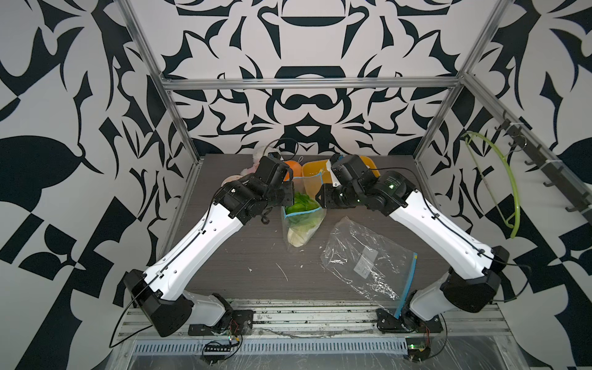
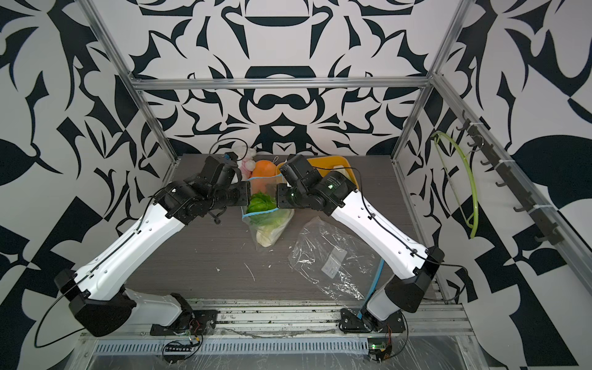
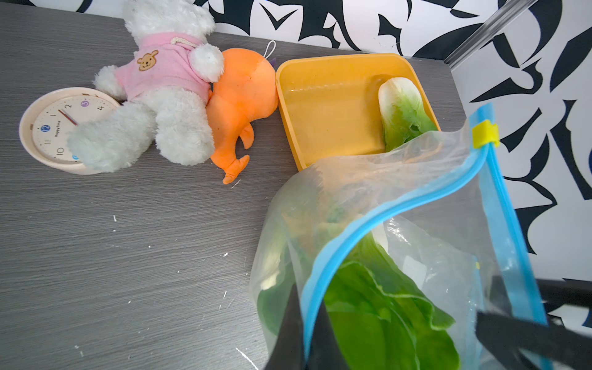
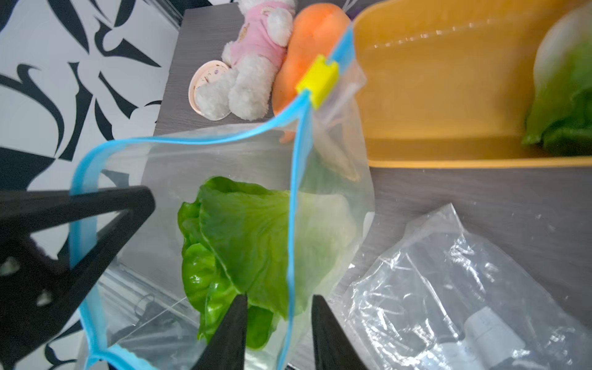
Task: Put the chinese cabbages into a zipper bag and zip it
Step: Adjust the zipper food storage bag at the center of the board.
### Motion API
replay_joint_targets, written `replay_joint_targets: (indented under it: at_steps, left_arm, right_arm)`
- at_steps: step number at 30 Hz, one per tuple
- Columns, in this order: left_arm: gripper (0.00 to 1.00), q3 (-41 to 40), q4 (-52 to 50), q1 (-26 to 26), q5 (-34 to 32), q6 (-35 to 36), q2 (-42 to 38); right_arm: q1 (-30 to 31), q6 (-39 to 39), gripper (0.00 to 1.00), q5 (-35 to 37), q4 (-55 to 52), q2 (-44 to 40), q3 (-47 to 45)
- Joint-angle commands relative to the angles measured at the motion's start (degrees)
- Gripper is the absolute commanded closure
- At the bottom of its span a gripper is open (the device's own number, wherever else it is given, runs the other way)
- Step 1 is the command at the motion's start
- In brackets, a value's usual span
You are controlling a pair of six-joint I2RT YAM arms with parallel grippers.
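Note:
A clear zipper bag (image 1: 302, 224) with a blue zip strip (image 3: 352, 237) and a yellow slider (image 3: 486, 134) stands mouth-up at mid-table. Chinese cabbages (image 4: 237, 230) fill it, green leaves (image 1: 299, 205) at the mouth and white bases down. Another cabbage (image 3: 402, 112) lies in the yellow tray (image 3: 320, 105) behind. My left gripper (image 3: 307, 307) is shut on one side of the blue rim. My right gripper (image 4: 278, 298) is open, its jaws straddling the opposite side of the rim (image 4: 290, 256) without pinching it. The bag's mouth gapes between them.
A second, empty crumpled plastic bag (image 1: 368, 259) lies at the front right. At the back left sit a white plush toy (image 3: 160, 96), an orange plush toy (image 3: 240, 96) and a small clock (image 3: 54, 128). A green hanger (image 1: 509, 182) hangs on the right frame.

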Motion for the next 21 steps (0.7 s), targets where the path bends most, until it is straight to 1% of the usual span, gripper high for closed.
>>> replay_joint_targets:
  at_steps: [1,2,3,4,7,10,12,13,15,17,21]
  left_arm:
    - [1.0,1.1,1.3,0.3,0.0,-0.5,-0.2]
    - [1.0,1.0,1.5,0.2,-0.1,-0.5,-0.3]
    - [1.0,1.0,1.5,0.3,-0.3,-0.6,-0.3]
    - [1.0,1.2,1.4,0.3,-0.6,-0.8,-0.5]
    - [1.0,2.8,0.5,0.3,-1.1,-1.7,-1.4]
    - [1.0,3.0,-0.4,0.2,-0.7,-5.2,-3.7]
    - [1.0,1.2,0.4,-0.1,1.3,-8.4,-5.2]
    - [1.0,0.5,0.8,-0.4,1.6,-9.4,-7.7]
    - [1.0,-1.4,1.5,-0.9,0.9,-12.1,-9.9]
    - [1.0,-3.4,3.1,-1.4,1.4,-14.7,-11.6]
    - [1.0,-7.3,8.4,-2.9,1.9,-17.8,-12.9]
  right_arm:
    - [0.2,1.8,0.83,-0.4,2.8,-1.6,-1.1]
    - [0.3,2.0,0.89,-0.5,3.4,-1.5,-1.1]
    - [0.3,1.8,0.97,-0.5,4.3,-1.6,-1.0]
    - [0.3,1.2,1.0,-0.5,4.8,-1.5,-0.4]
    - [0.3,-2.9,1.0,0.1,4.4,0.5,5.0]
    - [0.3,-8.1,1.0,1.7,4.2,3.1,10.6]
    - [0.2,-12.2,1.0,0.2,4.3,5.7,14.9]
    - [0.1,-13.4,1.0,-0.4,3.6,7.3,17.2]
    - [0.0,-17.1,1.0,-3.8,2.0,11.0,23.3]
    - [0.0,-19.2,1.0,-3.9,-2.3,14.8,30.0]
    - [-0.4,-24.8,1.0,-1.9,-8.2,21.1,38.8]
